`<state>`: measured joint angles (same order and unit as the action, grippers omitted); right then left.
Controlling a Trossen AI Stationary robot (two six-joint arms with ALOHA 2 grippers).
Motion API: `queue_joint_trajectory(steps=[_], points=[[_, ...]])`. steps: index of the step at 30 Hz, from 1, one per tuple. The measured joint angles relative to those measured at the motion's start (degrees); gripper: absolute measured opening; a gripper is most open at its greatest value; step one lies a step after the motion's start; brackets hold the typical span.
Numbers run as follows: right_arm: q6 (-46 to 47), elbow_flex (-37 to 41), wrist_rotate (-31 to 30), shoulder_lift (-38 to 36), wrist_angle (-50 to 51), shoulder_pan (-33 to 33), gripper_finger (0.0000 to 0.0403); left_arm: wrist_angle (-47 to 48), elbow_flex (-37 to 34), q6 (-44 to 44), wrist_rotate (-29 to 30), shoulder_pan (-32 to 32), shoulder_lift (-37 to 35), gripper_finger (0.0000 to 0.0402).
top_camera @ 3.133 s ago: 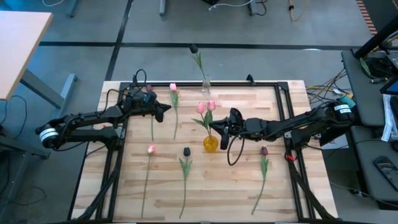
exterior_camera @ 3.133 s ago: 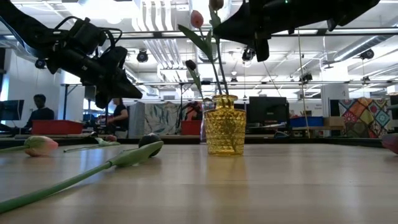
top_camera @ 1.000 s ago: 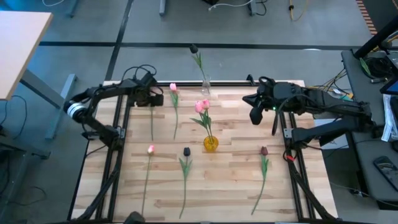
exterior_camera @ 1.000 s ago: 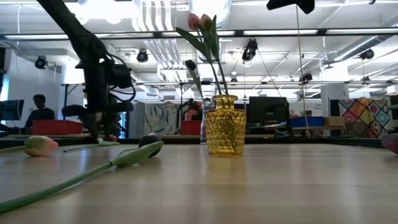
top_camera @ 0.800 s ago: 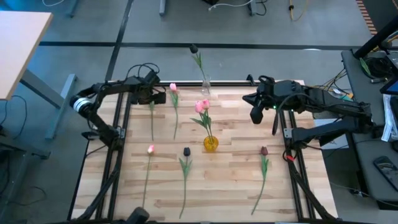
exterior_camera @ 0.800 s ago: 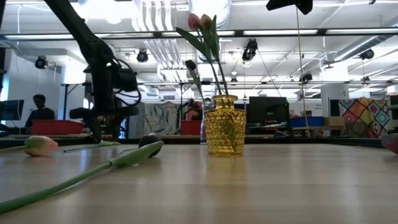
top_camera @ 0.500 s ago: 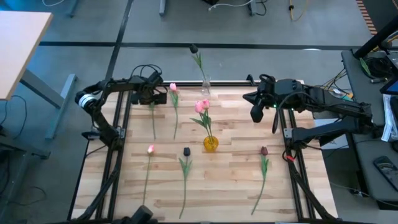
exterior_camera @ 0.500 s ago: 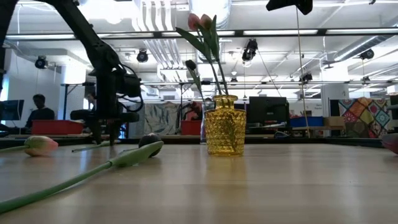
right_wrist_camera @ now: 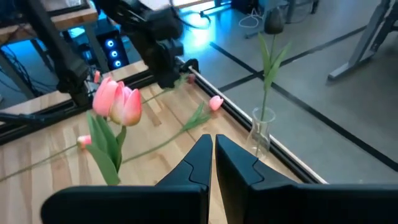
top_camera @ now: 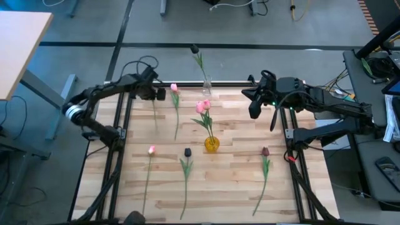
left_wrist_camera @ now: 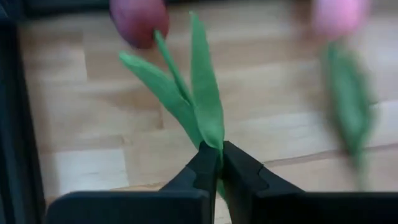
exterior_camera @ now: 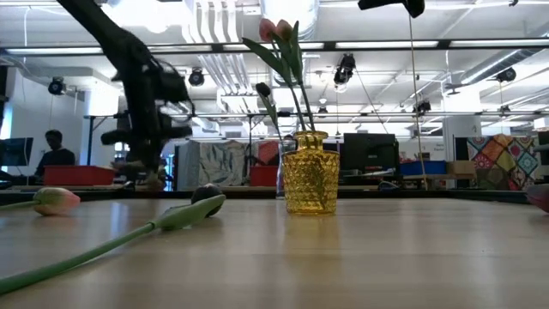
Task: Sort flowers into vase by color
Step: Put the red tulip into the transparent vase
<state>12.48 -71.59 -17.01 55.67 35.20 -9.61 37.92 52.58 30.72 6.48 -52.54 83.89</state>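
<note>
The left gripper [left_wrist_camera: 219, 163], at the worktop's [top_camera: 237, 187] far left corner, has its fingers pinching the dark maroon tulip [left_wrist_camera: 138, 20] high on its stem among the leaves, judged a grasp for lifting it toward the clear vase [top_camera: 206, 87]. The right gripper [top_camera: 253, 111] waits far right, fingers pressed together, holding nothing. Two pink tulips [top_camera: 204, 107] already stand in the yellow vase [top_camera: 212, 144].

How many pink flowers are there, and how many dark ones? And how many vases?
pink tulips: 4 (2 in the yellow vase, 2 lying on the table)
dark tulips: 4 (1 in the clear vase, 1 held by the left gripper, 2 lying on the table)
Vases: 2
Total: 8 tulips and 2 vases
</note>
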Motion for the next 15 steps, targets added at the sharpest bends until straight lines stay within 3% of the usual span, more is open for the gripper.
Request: queue_joint_trajectory(steps=[7, 15], points=[[-0.5, 0.0, -1.1, -0.1, -0.1, -0.6, 0.0013, -11.5, 0.0, 1.8, 0.1, 1.3, -15.8, 0.0001], [-0.7, 0.0, -1.1, -0.1, -0.2, -2.0, 0.0013, -36.4, 0.0, -8.8, 3.5, 3.8, -25.5, 0.0]])
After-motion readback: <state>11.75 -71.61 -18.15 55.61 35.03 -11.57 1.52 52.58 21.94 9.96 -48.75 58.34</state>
